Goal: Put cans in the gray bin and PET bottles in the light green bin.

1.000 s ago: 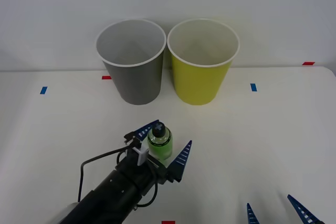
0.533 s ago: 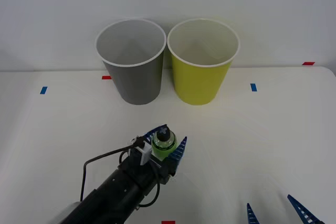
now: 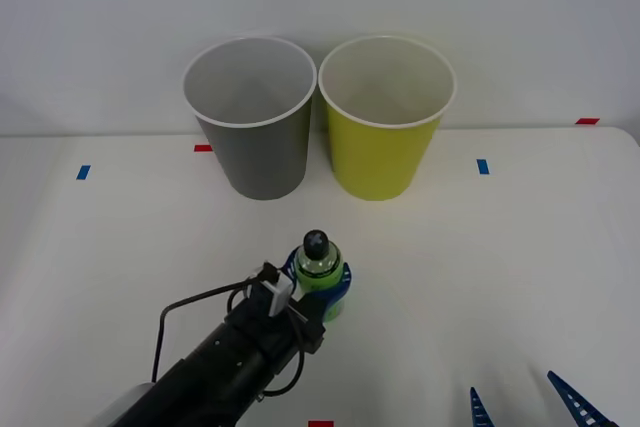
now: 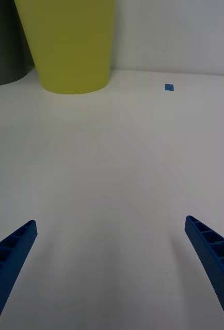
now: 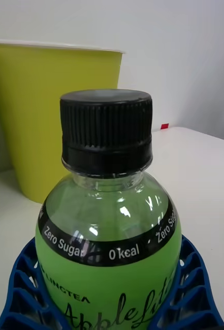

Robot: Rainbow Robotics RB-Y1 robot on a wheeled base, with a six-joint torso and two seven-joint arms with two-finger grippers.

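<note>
Near the front of the counter [image 3: 520,277], the left gripper [image 3: 318,285] has closed its blue fingers [image 5: 19,289] around the small green bottle [image 3: 317,272], where a second ago they stood wide apart on either side of it. The bottle stands upright, black cap [image 5: 106,129] up, just short of the gray bin [image 3: 252,117] and the light green bin [image 3: 385,117]. With the grasp made, lifting toward the light green bin looks next. The right gripper [image 4: 112,268] waits open, holding nothing, at the counter's near right.
</note>
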